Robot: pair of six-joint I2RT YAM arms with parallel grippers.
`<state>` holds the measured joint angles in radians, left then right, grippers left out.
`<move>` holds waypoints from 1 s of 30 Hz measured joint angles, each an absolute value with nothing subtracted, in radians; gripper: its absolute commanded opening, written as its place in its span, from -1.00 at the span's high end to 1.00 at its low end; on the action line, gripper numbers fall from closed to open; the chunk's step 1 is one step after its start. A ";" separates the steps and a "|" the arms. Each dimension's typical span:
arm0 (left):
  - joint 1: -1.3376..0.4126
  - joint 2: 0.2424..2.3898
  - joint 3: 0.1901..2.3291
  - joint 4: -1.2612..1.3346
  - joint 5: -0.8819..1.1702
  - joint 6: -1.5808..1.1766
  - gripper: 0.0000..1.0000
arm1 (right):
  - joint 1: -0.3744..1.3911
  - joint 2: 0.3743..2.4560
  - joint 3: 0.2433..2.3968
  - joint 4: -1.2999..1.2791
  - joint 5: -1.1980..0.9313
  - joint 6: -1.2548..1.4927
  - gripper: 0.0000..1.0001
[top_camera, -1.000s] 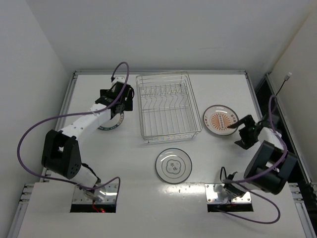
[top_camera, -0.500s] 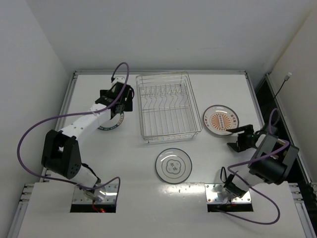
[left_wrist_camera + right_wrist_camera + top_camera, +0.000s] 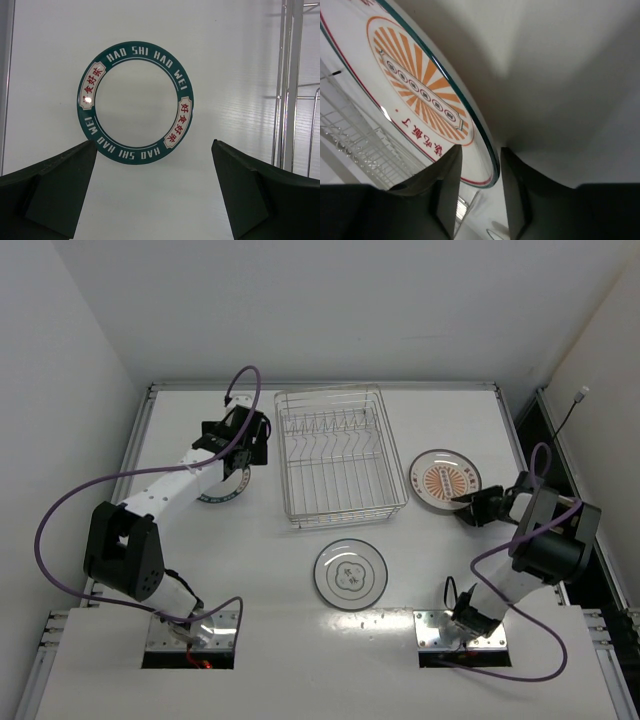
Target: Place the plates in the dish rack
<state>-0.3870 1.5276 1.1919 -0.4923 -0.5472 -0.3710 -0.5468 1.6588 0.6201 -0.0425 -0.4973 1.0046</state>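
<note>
The plate with an orange sunburst centre (image 3: 445,480) (image 3: 415,85) lies right of the dish rack (image 3: 345,515). My right gripper (image 3: 468,502) (image 3: 480,155) is low at its near right edge. The jaws stand narrowed on either side of the rim, with a small gap still showing. My left gripper (image 3: 240,448) (image 3: 155,150) hovers wide open over a green-rimmed lettered plate (image 3: 222,490) (image 3: 135,102), holding nothing. Another dark-rimmed plate with a small central motif (image 3: 350,574) lies in front of the rack.
The wire rack (image 3: 290,75) (image 3: 360,140) is empty, with a row of tines along its far side. Raised metal edges border the table. White walls stand close at the left, back and right.
My right arm has swung in and lowered to the sunburst plate's edge, and its jaws have narrowed around the rim. The left arm has not moved.
</note>
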 measured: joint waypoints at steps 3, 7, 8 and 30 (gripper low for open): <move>-0.387 1.528 1.192 -0.492 -0.547 -0.371 -0.99 | -0.528 1.680 0.630 -0.034 -0.495 1.016 0.67; -0.387 1.528 1.192 -0.492 -0.547 -0.371 -0.99 | -0.522 1.676 0.643 -0.035 -0.500 1.020 1.00; -0.387 1.528 1.192 -0.492 -0.547 -0.371 -0.99 | -0.521 1.663 0.649 -0.038 -0.503 1.016 1.00; -0.387 1.528 1.192 -0.508 -0.583 -0.374 -0.99 | 0.309 1.629 1.603 -0.461 0.502 0.627 1.00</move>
